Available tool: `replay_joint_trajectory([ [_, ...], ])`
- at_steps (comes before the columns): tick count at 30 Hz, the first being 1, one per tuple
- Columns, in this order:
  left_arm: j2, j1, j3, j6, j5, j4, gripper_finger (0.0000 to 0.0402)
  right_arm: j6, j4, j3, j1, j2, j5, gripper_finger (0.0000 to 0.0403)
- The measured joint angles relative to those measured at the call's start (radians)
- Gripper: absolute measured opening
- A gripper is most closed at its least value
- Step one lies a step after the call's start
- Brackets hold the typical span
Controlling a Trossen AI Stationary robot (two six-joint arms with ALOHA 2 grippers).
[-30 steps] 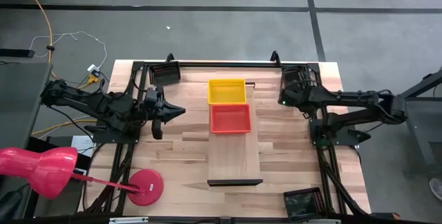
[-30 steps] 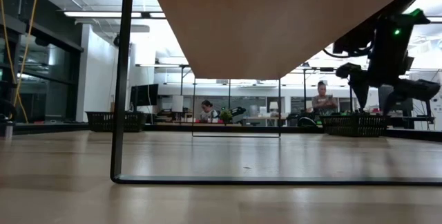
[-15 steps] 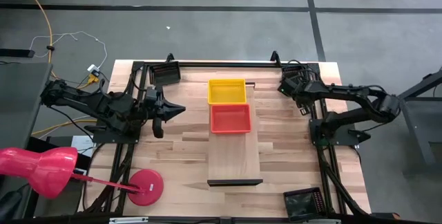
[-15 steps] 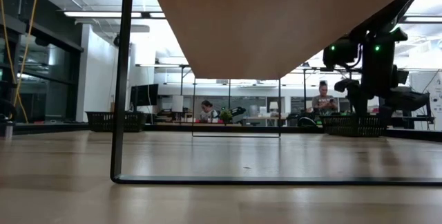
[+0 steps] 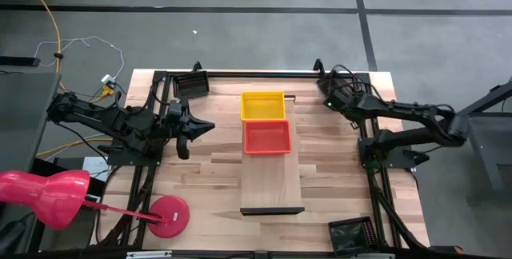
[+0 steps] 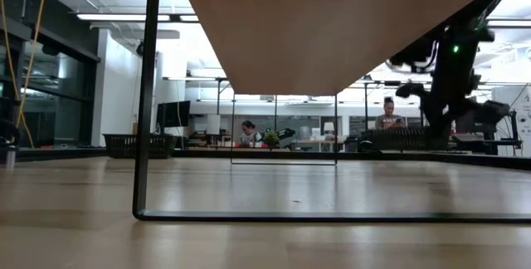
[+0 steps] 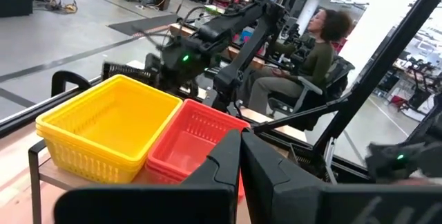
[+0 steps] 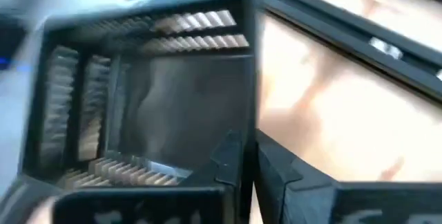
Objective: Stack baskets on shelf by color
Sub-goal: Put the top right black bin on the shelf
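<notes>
A yellow basket and a red-orange basket sit side by side on the far half of the shelf, a raised light-wood board. My right gripper is at the table's far right, shut on a black basket, which the arm hides in the high view. My left gripper hovers shut at the left of the shelf, pointing toward the two baskets, with nothing between its fingers. My right gripper pinches the black basket's side wall at its rim, one finger inside the basket and the other outside. The fingers slant down from above. Whether the basket's bottom still rests on the table cannot be told.
A second black basket lies at the far left of the table and a third at the near right corner. A pink lamp base stands near the front left. The shelf's thin dark frame leg stands on the tabletop. People sit in the room behind.
My right gripper has swung a little toward the table's far edge, its wrist rolling, and has shut on the black basket's wall. The left arm has kept still.
</notes>
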Motion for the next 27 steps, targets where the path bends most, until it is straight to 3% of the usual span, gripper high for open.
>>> replay_joint_trajectory([
  [5,0.000,0.001,0.000,0.014,0.000,0.000,0.0000,-0.184,0.008,0.072,0.076,-0.198,0.170,0.0004],
  [8,0.000,0.001,0.000,0.014,0.000,0.000,0.0000,-0.451,0.084,0.159,0.138,-0.311,0.223,0.0003],
  [11,0.000,0.001,0.000,0.014,0.016,0.000,0.0000,-0.788,0.237,0.255,0.222,-0.381,0.126,0.0002],
  [14,0.000,0.001,0.000,0.014,0.030,0.000,0.0000,-0.936,0.290,0.373,0.342,-0.382,-0.009,0.0001],
  [16,0.000,0.001,0.000,0.013,0.031,0.000,0.0000,-0.938,0.257,0.458,0.448,-0.344,-0.022,0.0001],
  [19,0.000,0.001,0.000,0.014,0.029,0.000,0.0000,-0.886,0.149,0.590,0.626,-0.239,0.039,0.0001],
  [22,0.000,0.001,0.000,0.014,0.020,0.000,0.0000,-0.775,0.001,0.719,0.773,-0.098,0.076,0.0001],
  [27,0.000,0.001,0.000,0.014,0.023,0.000,0.0000,-0.542,-0.267,0.948,0.957,0.123,0.023,0.0000],
])
